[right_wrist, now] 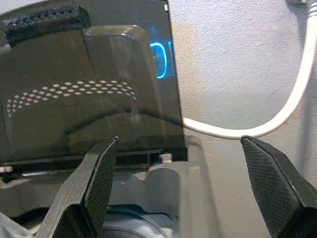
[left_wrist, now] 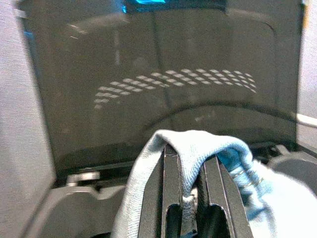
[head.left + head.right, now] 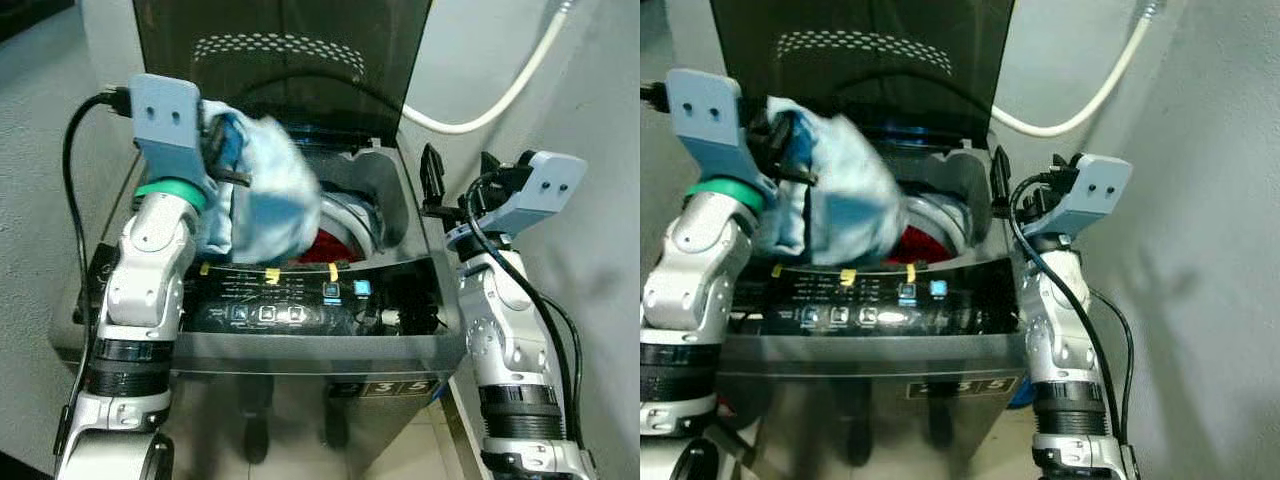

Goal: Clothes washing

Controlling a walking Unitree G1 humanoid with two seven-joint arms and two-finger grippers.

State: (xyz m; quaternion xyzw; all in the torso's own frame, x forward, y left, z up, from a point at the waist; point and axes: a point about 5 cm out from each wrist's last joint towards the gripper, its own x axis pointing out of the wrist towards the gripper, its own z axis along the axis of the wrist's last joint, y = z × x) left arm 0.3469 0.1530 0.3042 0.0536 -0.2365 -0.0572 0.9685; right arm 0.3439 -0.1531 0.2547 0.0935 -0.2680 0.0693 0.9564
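One garment, a pale blue cloth (image 3: 262, 190), hangs from the left gripper (image 2: 190, 186), whose fingers (image 2: 171, 198) pinch a fold of it above the open washing machine (image 3: 400, 345), over the left side of its tub opening. Loading looks to be the step in hand; next the cloth needs carrying over the drum and letting go. Something red (image 3: 335, 243) already lies in the drum. Beside the machine's right edge the right gripper (image 1: 185, 186) waits with fingers spread wide, holding nothing. Behind stands the raised dark lid (image 3: 290, 55); a white hose (image 3: 500, 95) crosses the wall, clear of the path.
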